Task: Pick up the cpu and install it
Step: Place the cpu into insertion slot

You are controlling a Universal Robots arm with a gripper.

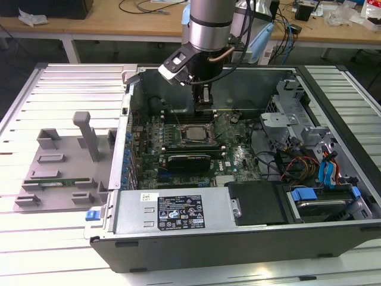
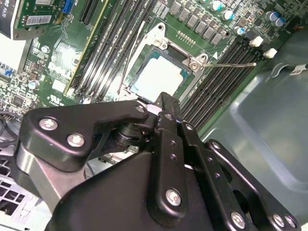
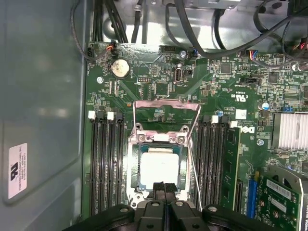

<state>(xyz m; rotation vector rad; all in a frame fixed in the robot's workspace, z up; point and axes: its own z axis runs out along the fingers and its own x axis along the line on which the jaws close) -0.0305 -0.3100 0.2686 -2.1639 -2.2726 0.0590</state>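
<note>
— One chip matters here. Where is the cpu (image 3: 159,166)?

— It lies flat in its socket (image 3: 134,190) near the middle of the motherboard (image 3: 144,72), between two banks of memory slots (image 3: 103,163). In both wrist views its pale metal top (image 2: 159,79) faces up. The board sits inside the open computer case (image 1: 178,208), which rests on the counter (image 1: 30,250).

— And the gripper (image 3: 163,185)?

— It hangs over the cpu's edge. The fingers (image 3: 158,186) are drawn narrow, tip against tip, and they hold nothing. I cannot tell whether the tips touch the chip or sit just above it.

— Which step is in hand, then?

— By my reading, the pickup and the placing are done, and the work is at the seating end of the install. The hinged cover plate (image 3: 166,103) is swung open and the thin lever (image 3: 192,163) stands beside the socket. The chip looks laid in but not locked down.

— What would a further move call for?

— I'd say straight, careful travel. The chip looks loose, so there should be no sideways drag across it. The gripper should also keep clear of the lever and the raised plate close by.
</note>
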